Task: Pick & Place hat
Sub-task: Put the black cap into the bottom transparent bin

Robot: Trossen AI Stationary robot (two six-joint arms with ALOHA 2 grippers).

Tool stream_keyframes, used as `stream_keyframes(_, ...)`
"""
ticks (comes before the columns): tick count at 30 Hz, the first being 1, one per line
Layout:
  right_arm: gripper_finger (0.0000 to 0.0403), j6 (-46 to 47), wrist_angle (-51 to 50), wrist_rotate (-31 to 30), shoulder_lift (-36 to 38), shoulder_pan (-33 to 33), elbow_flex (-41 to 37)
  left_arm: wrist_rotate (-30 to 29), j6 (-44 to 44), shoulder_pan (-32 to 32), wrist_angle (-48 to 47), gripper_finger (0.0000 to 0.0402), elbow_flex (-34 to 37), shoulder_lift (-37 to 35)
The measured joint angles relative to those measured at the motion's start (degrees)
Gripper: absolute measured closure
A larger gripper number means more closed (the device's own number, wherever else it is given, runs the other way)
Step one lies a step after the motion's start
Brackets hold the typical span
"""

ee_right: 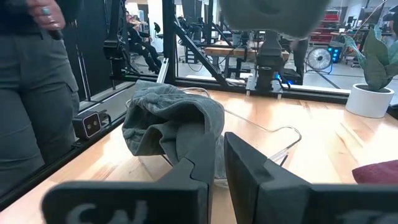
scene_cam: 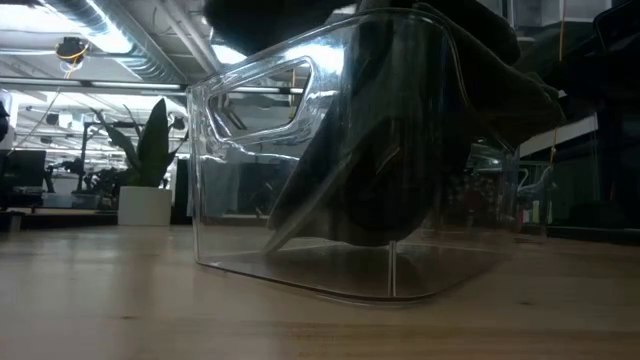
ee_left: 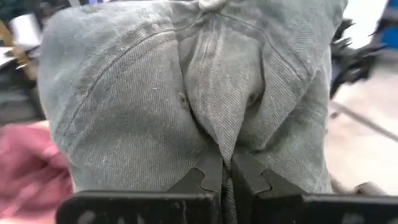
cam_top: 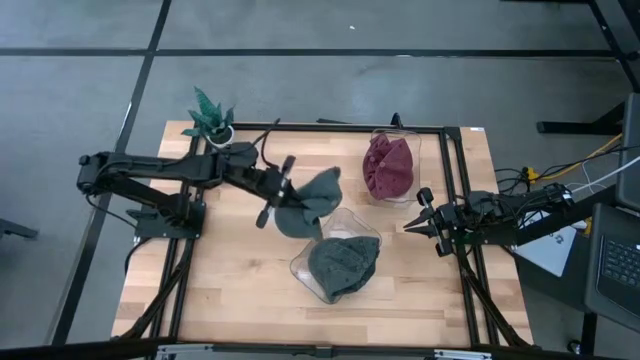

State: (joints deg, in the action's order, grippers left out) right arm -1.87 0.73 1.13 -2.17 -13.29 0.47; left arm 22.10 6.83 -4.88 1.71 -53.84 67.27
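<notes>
A grey denim hat hangs from my left gripper over the middle of the table, just beyond a clear bin. In the left wrist view the hat's crown fills the picture above my shut fingers, and it shows high up in the right wrist view. A second grey hat lies crumpled in that clear bin, also seen from the right wrist and in the low view. My right gripper waits shut near the right edge, touching nothing. My left gripper pinches a raised fold of the crown cloth between its two fingers, well away from where the seams meet. The fingers come roughly level from the table's left. The hat is lifted clear of the table, and its crown spreads out past the fingertips.
A maroon hat sits in a second clear bin at the far right. A potted plant stands at the far left corner. A person stands beyond the table's near edge. Bare wood lies along the near left part of the table.
</notes>
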Motion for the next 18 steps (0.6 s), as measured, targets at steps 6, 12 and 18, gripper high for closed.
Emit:
stream_keyframes(6,0.0366,0.1,0.0,0.0,0.0,0.0,0.0,5.5,-4.2,4.1,12.7,0.0398,0.0,6.3)
stream_keyframes(12,0.0366,0.1,0.0,0.0,0.0,0.0,0.0,6.6,-6.7,7.7,26.9,0.0398,0.0,13.9)
stream_keyframes(18,0.0366,0.1,0.0,0.0,0.0,0.0,0.0,6.6,-6.7,10.3,34.9,0.0398,0.0,20.5)
